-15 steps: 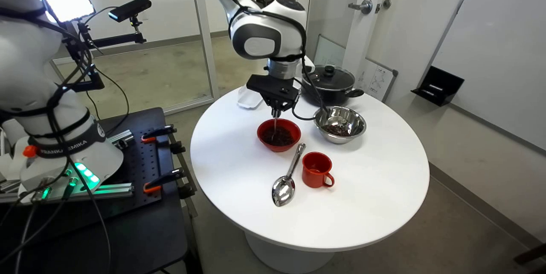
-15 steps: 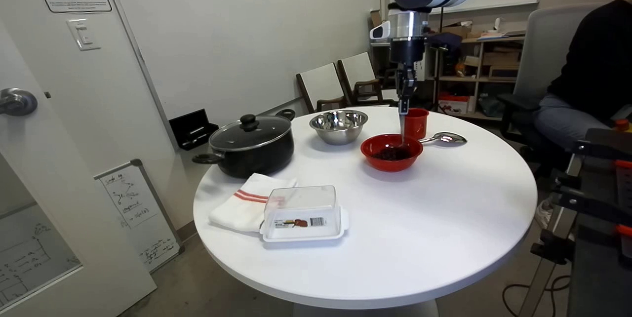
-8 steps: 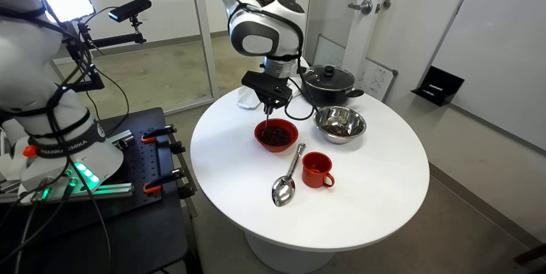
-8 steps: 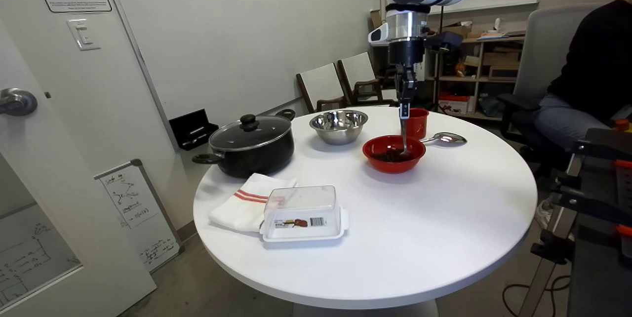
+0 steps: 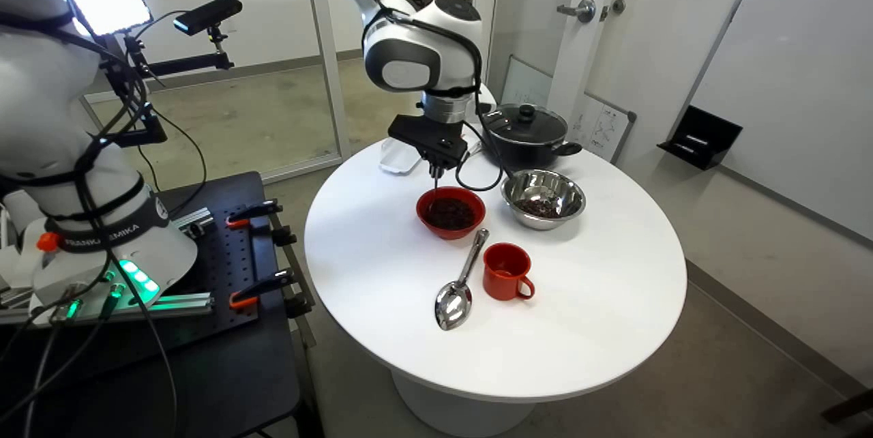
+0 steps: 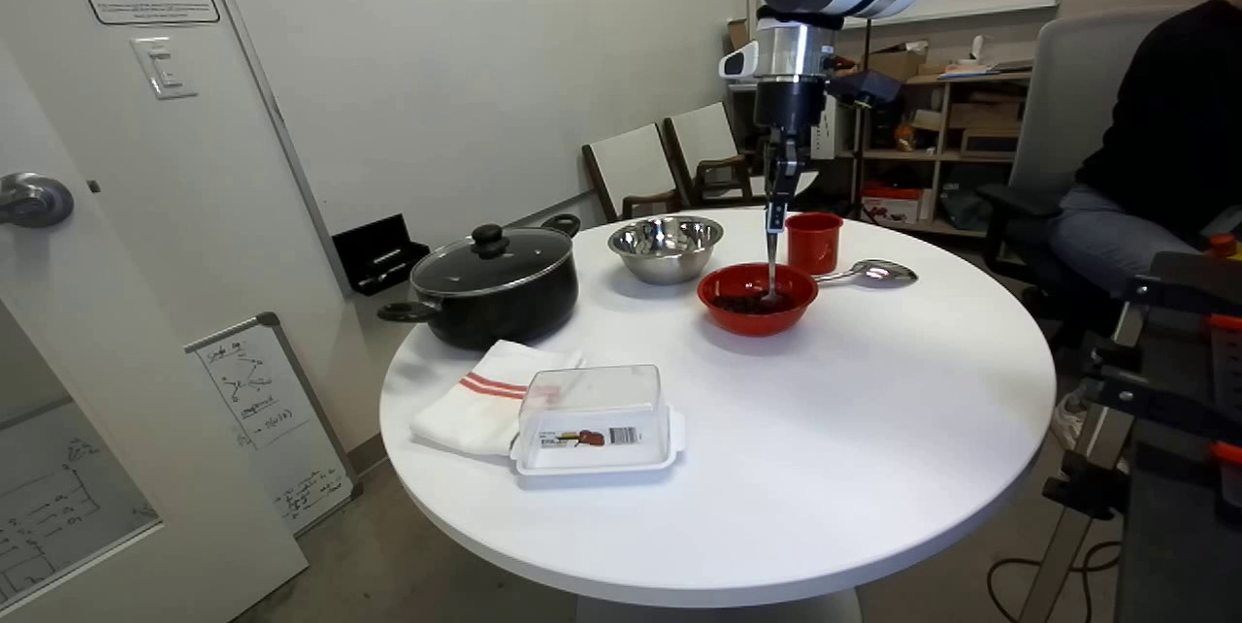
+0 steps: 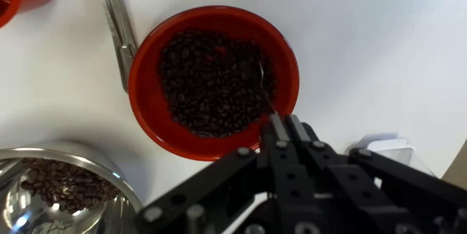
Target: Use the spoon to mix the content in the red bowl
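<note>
Round white surface (image 6: 854, 468) carrying the lot, with the hand (image 7: 286, 121) pointing down over it, fingers nearly together. Just below sits the red bowl (image 7: 151, 110). What the hand's got pinched is the spoon (image 6: 772, 264), handle close to upright, head down in the bowl, a bit off the middle. Smallest stuff: dark beans (image 7: 204, 95) around that head. Looks like the stirring step to me, can't tell how far in. Next move imo: sweep the head low through the beans opposite, easy on the wall so the bowl doesn't slide.

Red bowl (image 7: 149, 93) — dark brown beans (image 7: 208, 92)
</note>
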Tool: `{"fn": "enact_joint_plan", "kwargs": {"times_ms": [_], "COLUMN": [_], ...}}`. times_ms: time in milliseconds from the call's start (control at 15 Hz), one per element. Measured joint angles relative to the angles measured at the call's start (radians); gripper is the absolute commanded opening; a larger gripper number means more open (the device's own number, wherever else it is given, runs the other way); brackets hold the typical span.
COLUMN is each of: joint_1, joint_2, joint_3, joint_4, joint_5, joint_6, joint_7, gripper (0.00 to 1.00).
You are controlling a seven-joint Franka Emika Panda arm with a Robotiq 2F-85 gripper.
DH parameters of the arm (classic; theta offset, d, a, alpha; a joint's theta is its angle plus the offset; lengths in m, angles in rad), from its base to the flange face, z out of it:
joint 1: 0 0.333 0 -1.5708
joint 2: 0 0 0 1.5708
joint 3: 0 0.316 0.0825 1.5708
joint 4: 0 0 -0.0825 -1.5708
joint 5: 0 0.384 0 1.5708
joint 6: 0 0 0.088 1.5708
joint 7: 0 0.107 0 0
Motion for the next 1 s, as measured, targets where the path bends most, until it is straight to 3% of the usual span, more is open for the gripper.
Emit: {"fn": "enact_joint_plan", "kwargs": {"times_ms": [267, 1000], "joint_1": [-0.010, -0.043], "joint_2": [0.014, -0.042], "joint_3": [0.008, 0.028], "joint_4": [0.002, 0.011], "joint_5": [0.019, 0.085], "joint_6": [0.084, 0.078], "joint_7": [0.001, 0.019], "gripper": [0.01, 0.01]}}
